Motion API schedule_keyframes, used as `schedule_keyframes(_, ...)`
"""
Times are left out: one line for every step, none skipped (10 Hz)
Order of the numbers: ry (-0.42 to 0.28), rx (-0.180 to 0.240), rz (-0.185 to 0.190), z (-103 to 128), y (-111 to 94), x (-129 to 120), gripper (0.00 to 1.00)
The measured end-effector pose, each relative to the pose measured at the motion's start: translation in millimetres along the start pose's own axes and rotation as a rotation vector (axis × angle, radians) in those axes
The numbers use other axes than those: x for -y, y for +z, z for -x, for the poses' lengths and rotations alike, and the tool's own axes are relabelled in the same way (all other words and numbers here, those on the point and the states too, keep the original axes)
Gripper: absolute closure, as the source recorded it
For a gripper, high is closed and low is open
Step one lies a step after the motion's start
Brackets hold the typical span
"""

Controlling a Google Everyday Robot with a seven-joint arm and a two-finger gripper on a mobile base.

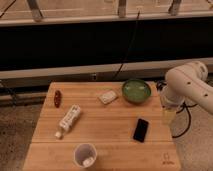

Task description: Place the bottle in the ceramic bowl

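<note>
The slim white bottle (69, 120) lies on its side on the left part of the wooden table (105, 140), cap toward the front left. The round green ceramic bowl (136, 90) stands at the back right of the table. My gripper (168, 116) hangs at the table's right edge, below the white arm (189, 86), right of the bowl and far from the bottle. It holds nothing that I can see.
A small white packet (107, 96) lies left of the bowl. A black phone (140, 130) lies front right. A white cup (85, 155) stands at the front edge. A dark red object (57, 98) lies at the back left. A dark wall runs behind the table.
</note>
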Motion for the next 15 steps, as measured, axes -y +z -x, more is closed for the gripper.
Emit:
schedule_keyframes(0.000, 0.000, 0.000, 0, 0, 0, 0.20)
schedule_keyframes(0.000, 0.000, 0.000, 0, 0, 0, 0.20)
schedule_keyframes(0.000, 0.000, 0.000, 0, 0, 0, 0.20)
schedule_keyframes(-0.001, 0.000, 0.000, 0, 0, 0, 0.20)
schedule_keyframes(-0.022, -0.014, -0.008, 5, -1, 2, 0.20)
schedule_keyframes(-0.042, -0.015, -0.008, 13, -1, 2, 0.20)
schedule_keyframes(-0.079, -0.025, -0.015, 30, -3, 5, 0.20)
schedule_keyframes(-0.115, -0.035, -0.024, 52, -5, 8, 0.20)
schedule_keyframes(-0.132, -0.041, -0.027, 59, -5, 9, 0.20)
schedule_keyframes(-0.160, -0.049, -0.033, 70, -7, 11, 0.20)
schedule_keyframes(-0.174, -0.055, -0.037, 74, -8, 12, 0.20)
schedule_keyframes(-0.198, -0.063, -0.041, 76, -9, 12, 0.20)
schedule_keyframes(-0.220, -0.072, -0.039, 81, -10, 11, 0.20)
schedule_keyframes(-0.244, -0.075, -0.042, 91, -11, 13, 0.20)
schedule_keyframes(-0.281, -0.075, -0.051, 114, -11, 17, 0.20)
